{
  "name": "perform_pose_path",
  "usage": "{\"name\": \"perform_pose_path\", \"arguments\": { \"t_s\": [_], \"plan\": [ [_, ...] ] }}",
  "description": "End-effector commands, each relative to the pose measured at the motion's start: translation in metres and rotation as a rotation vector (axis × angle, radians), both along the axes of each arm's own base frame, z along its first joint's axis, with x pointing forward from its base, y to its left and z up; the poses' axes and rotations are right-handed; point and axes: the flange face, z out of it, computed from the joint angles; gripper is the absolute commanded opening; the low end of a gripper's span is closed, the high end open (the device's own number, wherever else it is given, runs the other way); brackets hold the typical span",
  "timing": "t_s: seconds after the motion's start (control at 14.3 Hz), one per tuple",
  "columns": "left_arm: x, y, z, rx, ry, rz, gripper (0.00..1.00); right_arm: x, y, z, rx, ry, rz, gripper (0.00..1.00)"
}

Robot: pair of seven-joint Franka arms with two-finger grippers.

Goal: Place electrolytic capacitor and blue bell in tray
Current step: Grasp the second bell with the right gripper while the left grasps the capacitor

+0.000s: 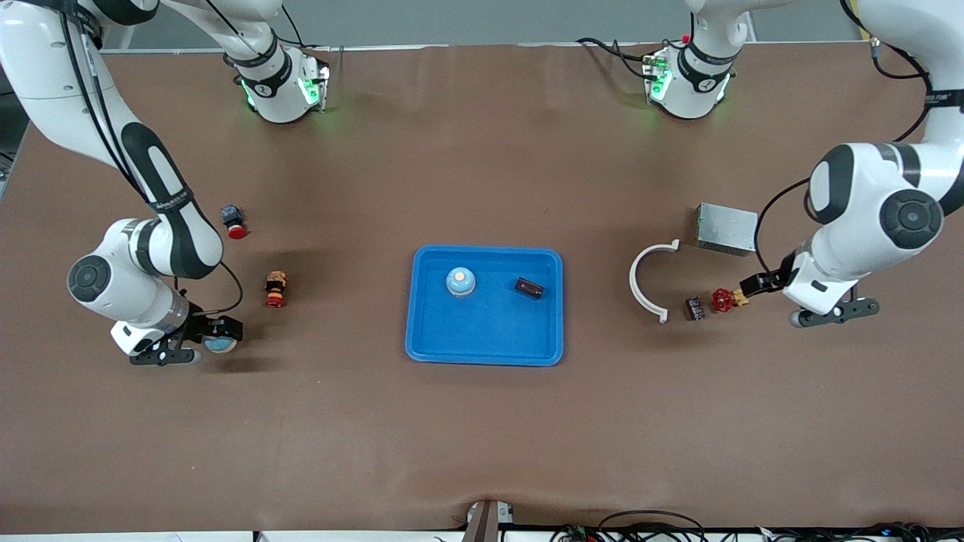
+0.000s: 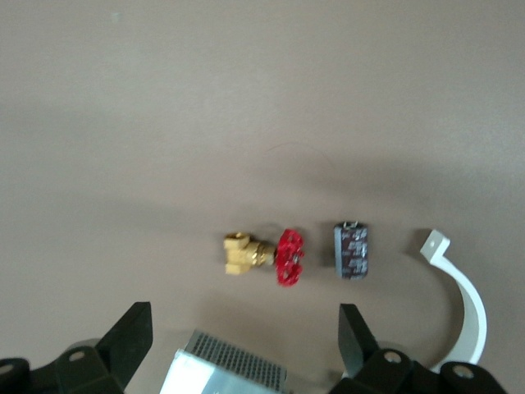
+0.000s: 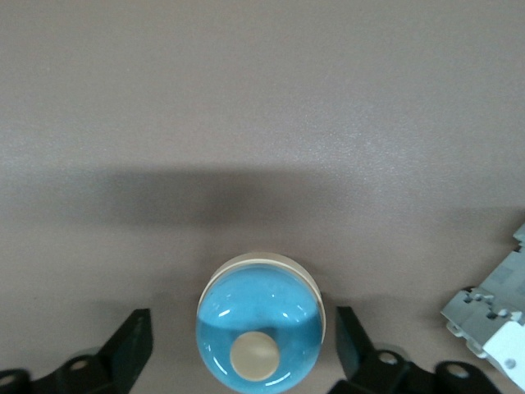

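A blue bell (image 1: 220, 345) with a cream button (image 3: 261, 328) sits on the table toward the right arm's end. My right gripper (image 1: 221, 336) (image 3: 244, 328) is low around it, open, one finger on each side with a small gap to the dome. The electrolytic capacitor (image 1: 694, 308) (image 2: 353, 250), a dark cylinder with pale markings, lies toward the left arm's end beside a red-handled brass valve (image 1: 725, 299) (image 2: 262, 256). My left gripper (image 1: 757, 284) (image 2: 244, 332) hovers open by the valve, holding nothing. The blue tray (image 1: 437, 342) at mid-table holds another blue bell (image 1: 460, 281) and a dark brown part (image 1: 529, 287).
A white curved clamp (image 1: 648, 280) (image 2: 467, 312) lies between tray and capacitor. A grey metal box (image 1: 727, 229) (image 2: 230, 373) stands farther back. A red push button (image 1: 234, 222) and an orange-red one (image 1: 276, 290) lie near the right arm. A pale grey part (image 3: 492, 316) lies beside the bell.
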Motion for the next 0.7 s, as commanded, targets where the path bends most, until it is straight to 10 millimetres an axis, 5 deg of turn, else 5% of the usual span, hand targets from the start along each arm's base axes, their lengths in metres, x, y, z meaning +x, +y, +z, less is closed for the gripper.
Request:
{"name": "perform_pose_path", "arguments": {
  "t_s": [0.0,0.14,0.35,0.63],
  "plan": [
    [0.008,-0.010,-0.032,-0.023,-0.011,-0.025,1.00,-0.006,0.009,0.012,-0.006,-0.001,0.034,0.48],
    [0.018,-0.021,-0.048,-0.040,-0.015,-0.011,1.00,-0.004,0.016,0.016,-0.007,-0.007,0.041,0.00],
    [0.033,-0.051,-0.068,-0.050,-0.007,0.088,1.00,0.002,0.024,0.028,-0.010,-0.024,0.044,0.00],
    [0.039,-0.077,-0.087,-0.050,0.003,0.148,1.00,0.016,0.063,0.063,-0.010,0.058,-0.018,0.00]
  ]
}}
